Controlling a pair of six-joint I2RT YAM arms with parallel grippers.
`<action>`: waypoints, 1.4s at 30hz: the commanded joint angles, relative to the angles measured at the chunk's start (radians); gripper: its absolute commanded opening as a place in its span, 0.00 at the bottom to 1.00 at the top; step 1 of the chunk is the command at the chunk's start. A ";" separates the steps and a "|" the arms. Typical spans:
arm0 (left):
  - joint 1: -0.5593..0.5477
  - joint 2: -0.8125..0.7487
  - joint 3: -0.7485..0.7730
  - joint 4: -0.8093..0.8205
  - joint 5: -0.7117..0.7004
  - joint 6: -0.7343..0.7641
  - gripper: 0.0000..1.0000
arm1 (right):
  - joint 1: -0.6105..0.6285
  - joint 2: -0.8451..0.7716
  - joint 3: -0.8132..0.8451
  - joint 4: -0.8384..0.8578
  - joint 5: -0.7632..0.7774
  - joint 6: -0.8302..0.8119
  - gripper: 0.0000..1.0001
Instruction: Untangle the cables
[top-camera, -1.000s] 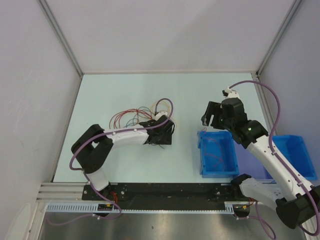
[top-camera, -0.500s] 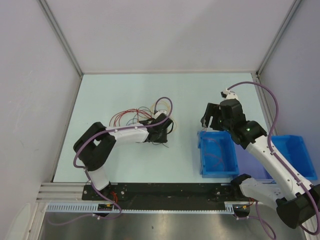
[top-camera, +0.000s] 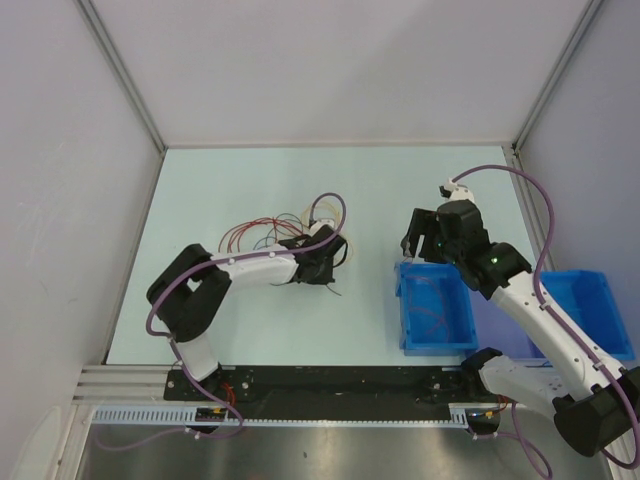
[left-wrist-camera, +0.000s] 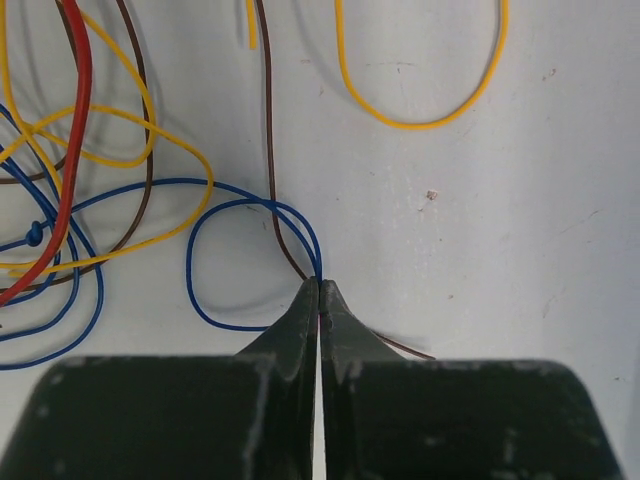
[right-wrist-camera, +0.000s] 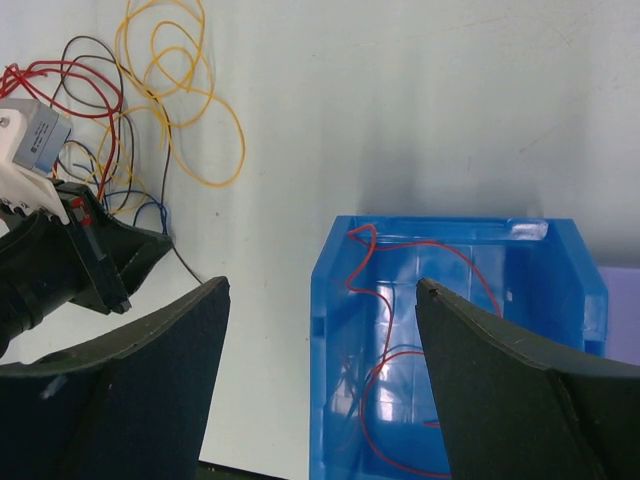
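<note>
The cables (top-camera: 262, 234) lie as a loose tangle of red, yellow, blue and brown loops left of the table's middle. My left gripper (top-camera: 322, 272) is at the tangle's near right edge. In the left wrist view it (left-wrist-camera: 319, 283) is shut, its tips pinching a blue cable (left-wrist-camera: 232, 205) where the loop narrows. A brown cable (left-wrist-camera: 268, 150) runs under the same tips. My right gripper (top-camera: 418, 240) hangs open over the far left corner of a blue bin (top-camera: 402, 300), holding nothing (right-wrist-camera: 322, 285). A red cable (right-wrist-camera: 385, 300) lies inside that bin (right-wrist-camera: 440, 228).
A second blue bin (top-camera: 592, 308) stands at the right edge, with a lavender one (top-camera: 500, 322) between the two. Grey walls close in the table at the left, back and right. The mauve hoses arc over both arms.
My left gripper's jaws have closed from open onto the blue cable, and the gripper has shifted slightly toward the tangle. The right arm has not moved.
</note>
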 joint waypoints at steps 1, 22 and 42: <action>-0.002 -0.082 0.065 -0.045 -0.002 0.035 0.00 | 0.014 -0.012 0.003 0.011 0.022 0.007 0.79; 0.001 -0.212 1.011 -0.505 -0.118 0.349 0.00 | 0.071 -0.060 0.002 -0.005 0.047 0.044 0.79; 0.004 -0.684 0.477 -0.123 0.082 0.396 0.00 | 0.098 -0.128 0.002 -0.022 0.042 0.093 0.79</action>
